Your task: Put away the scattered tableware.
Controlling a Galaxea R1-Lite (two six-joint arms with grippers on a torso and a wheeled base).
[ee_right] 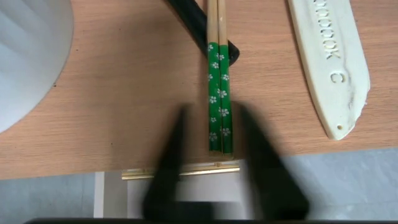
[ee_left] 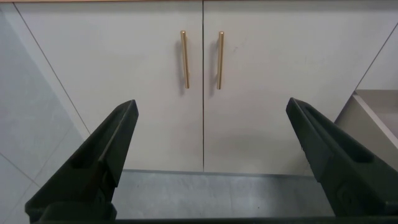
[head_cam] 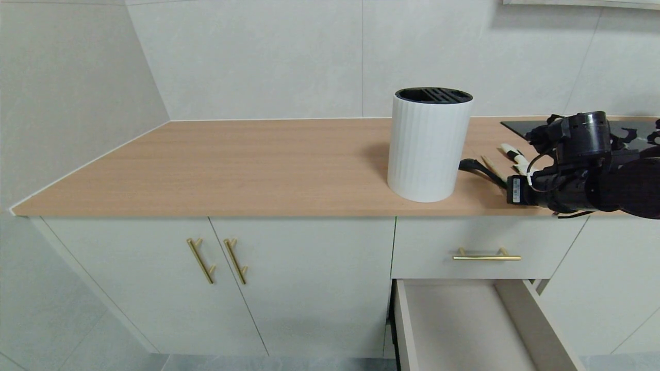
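A pair of wooden chopsticks with green flowered ends lies on the wooden counter, just right of the white ribbed utensil holder. A black handle passes under them, and a white utensil lies beside them. My right gripper is closing at the counter's front edge, its fingers straddling the green ends without touching. From the head it appears as a black mass right of the holder. My left gripper hangs open and empty low down, facing the cabinet doors.
An open, empty drawer juts out below the counter on the right, under a shut drawer with a gold handle. A black cooktop sits at the back right. The left cabinet doors carry two gold handles.
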